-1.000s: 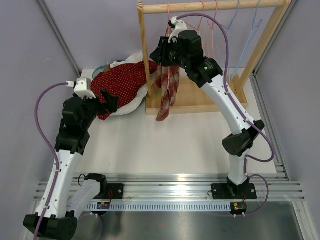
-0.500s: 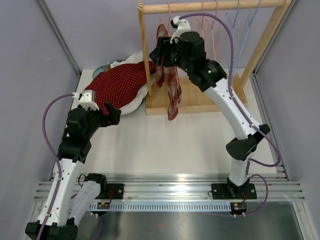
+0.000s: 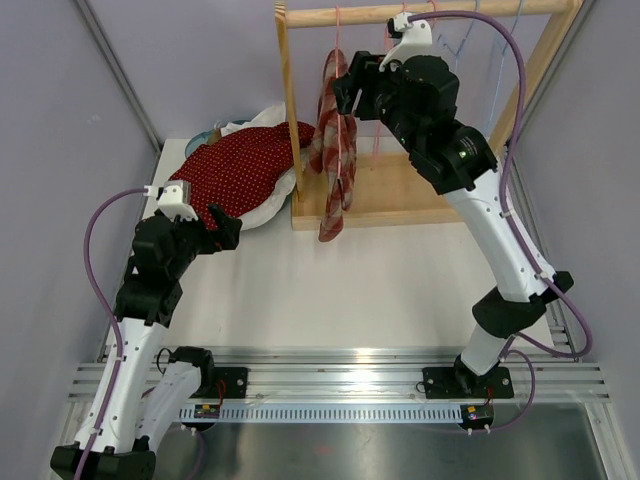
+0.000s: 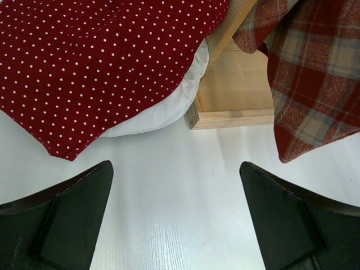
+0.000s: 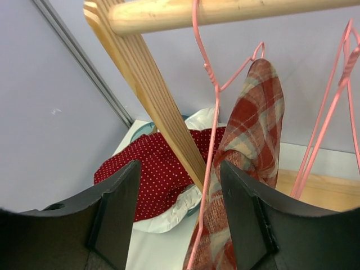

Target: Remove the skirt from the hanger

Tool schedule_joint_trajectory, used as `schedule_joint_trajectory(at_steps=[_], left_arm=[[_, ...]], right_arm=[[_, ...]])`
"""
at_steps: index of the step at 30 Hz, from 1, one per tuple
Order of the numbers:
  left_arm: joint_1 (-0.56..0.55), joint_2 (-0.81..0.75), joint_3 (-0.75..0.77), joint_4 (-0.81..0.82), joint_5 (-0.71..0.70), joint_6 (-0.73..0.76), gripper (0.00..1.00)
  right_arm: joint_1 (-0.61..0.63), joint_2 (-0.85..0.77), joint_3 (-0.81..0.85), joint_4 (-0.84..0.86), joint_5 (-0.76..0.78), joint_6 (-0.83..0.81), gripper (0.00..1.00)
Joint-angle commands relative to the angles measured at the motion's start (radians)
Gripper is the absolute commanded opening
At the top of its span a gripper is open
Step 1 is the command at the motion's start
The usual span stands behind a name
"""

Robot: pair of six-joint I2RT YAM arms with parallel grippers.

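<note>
Now that the right gripper [image 5: 180,185] has lifted away, jaws apart, the skirt [image 3: 335,150] hangs on its hanger [image 5: 209,70]; the left gripper [image 4: 175,169] stays spread.

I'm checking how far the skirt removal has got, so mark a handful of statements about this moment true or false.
1. The plaid skirt hangs on a pink hanger on the wooden rail. True.
2. The right gripper is clamped on the skirt. False: its jaws stand open near the skirt and grip nothing.
3. The left gripper is open above the table. True.
4. The polka-dot cloth hangs from the rail. False: it lies on the table over a white cloth, left of the rack.
5. Every hanger carries a garment. False: the neighbouring hanger is bare.
</note>
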Motion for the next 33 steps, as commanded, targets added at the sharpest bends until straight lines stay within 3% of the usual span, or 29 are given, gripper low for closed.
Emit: schedule_joint_trajectory(at_steps=[1,16,19,22,23,25,30,32,33], left_arm=[[-0.004,-0.017,0.004,0.038,0.02,0.015,0.99],[-0.004,-0.028,0.004,0.038,0.022,0.016,0.99],[-0.004,-0.028,0.003,0.04,0.027,0.016,0.99],[-0.004,-0.026,0.003,0.041,0.028,0.016,0.99],[-0.004,-0.025,0.003,0.043,0.03,0.016,0.99],[-0.005,-0.022,0.003,0.04,0.031,0.018,0.99],[-0.025,-0.019,0.012,0.049,0.049,0.032,0.99],[-0.071,0.009,0.044,0.048,0.025,0.056,0.99],[-0.146,0.023,0.087,0.043,-0.002,0.065,0.99]], right_arm=[[0.006,0.043,0.006,-0.016,0.04,-0.014,0.66],[0.005,0.164,0.021,-0.005,0.017,0.026,0.61],[0.006,0.184,0.015,0.003,0.007,0.036,0.54],[0.006,0.203,0.028,-0.001,-0.001,0.045,0.24],[0.005,0.206,0.033,-0.008,0.0,0.047,0.1],[0.005,0.204,0.045,-0.013,0.006,0.047,0.0],[0.006,0.145,0.042,-0.022,0.019,0.032,0.0],[0.006,0.118,0.038,-0.025,0.022,0.023,0.0],[0.006,0.094,0.039,-0.025,0.025,0.013,0.0]])
